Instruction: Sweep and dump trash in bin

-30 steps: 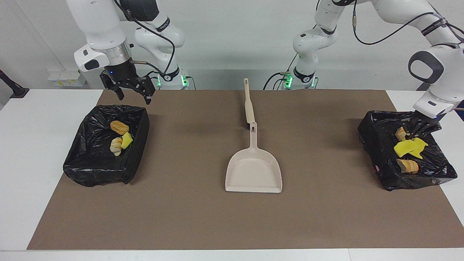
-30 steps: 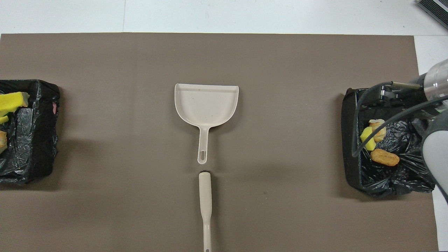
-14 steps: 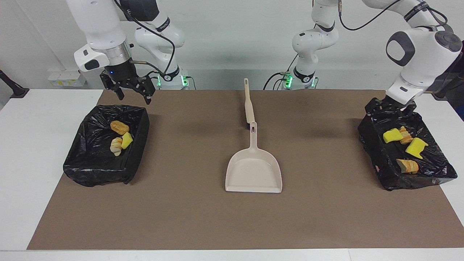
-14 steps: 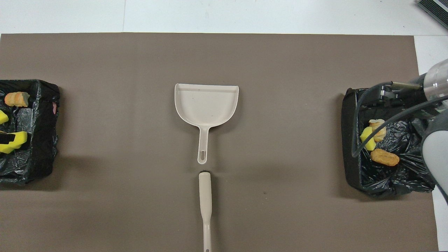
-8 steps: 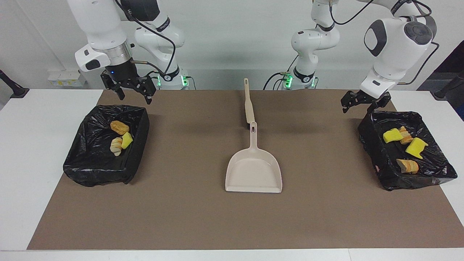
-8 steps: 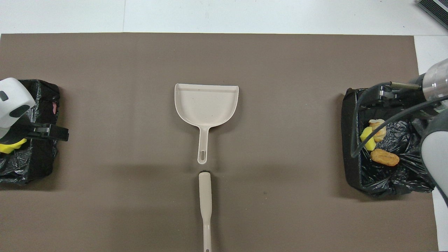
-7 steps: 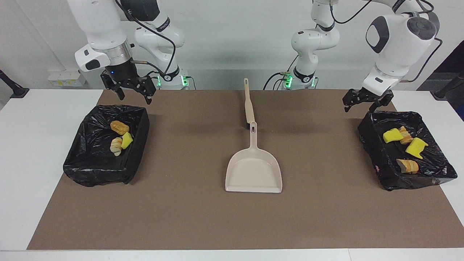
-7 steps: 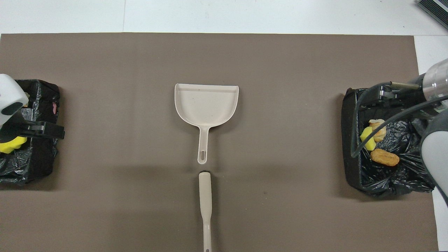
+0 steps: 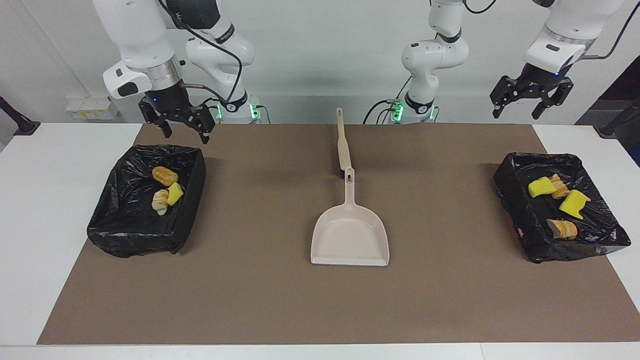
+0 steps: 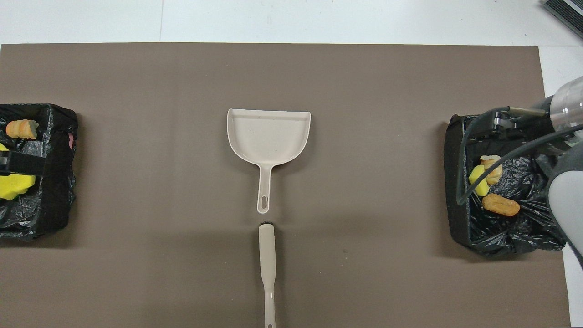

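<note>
We see two black, bag-lined rectangular bins on a brown mat that covers the white counter (image 9: 60, 210), one at each end. The bin at the right arm's end (image 9: 146, 199) holds three scraps of trash: a golden-brown bread-like chunk (image 9: 164, 175), a pale tan bread-like chunk (image 9: 160, 201) and, touching it, a small yellow sponge piece (image 9: 175, 193). The bin at the left arm's end (image 9: 560, 206) holds four: a rounded yellow sponge piece (image 9: 541, 187), a tan bread-like chunk (image 9: 558, 186) touching it, a flat yellow sponge piece (image 9: 573, 203) and a sliced tan bread-like chunk (image 9: 563, 228) nearest the counter's edge farthest from the robots. We find no scraps on the mat itself.

In the middle of the mat lies a beige plastic dustpan (image 9: 350, 238), mouth toward the counter's edge farthest from the robots, handle pointing at them. In line with it, just off the handle's end and nearer the robots, lies a beige long-handled brush (image 9: 342, 142).

The right gripper (image 9: 182, 131) hangs in the air above its bin, its fingers spread wide and holding nothing. The left gripper (image 9: 531, 104) is raised high, above the left arm's bin, its fingers likewise wide apart and empty. In the overhead view only one dark finger of it (image 10: 20, 163) shows, over that bin.
</note>
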Robot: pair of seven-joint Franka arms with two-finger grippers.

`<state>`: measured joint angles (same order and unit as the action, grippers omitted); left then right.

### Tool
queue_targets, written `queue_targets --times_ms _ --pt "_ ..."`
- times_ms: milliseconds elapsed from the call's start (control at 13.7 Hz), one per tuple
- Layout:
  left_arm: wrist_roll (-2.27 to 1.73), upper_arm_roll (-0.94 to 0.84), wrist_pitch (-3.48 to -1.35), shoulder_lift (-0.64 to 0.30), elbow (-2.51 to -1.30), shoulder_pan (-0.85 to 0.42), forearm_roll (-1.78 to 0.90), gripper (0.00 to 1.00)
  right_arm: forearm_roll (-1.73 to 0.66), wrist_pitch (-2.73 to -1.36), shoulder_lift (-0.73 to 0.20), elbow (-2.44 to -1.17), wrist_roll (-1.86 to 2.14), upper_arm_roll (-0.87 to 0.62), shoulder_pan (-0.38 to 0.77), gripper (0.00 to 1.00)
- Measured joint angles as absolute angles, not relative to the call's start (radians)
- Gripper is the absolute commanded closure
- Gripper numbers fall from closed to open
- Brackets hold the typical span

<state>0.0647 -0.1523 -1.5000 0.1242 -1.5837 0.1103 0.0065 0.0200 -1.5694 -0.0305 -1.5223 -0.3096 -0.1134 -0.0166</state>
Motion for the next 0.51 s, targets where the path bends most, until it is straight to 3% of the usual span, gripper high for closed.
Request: queue_targets --times_ms 511 --pt "-0.023 -0.157 -1.477 0.125 -1.579 0.111 -0.018 0.0 0.02 -1.569 -0.03 -1.522 -0.31 -0.113 -0.017 0.0"
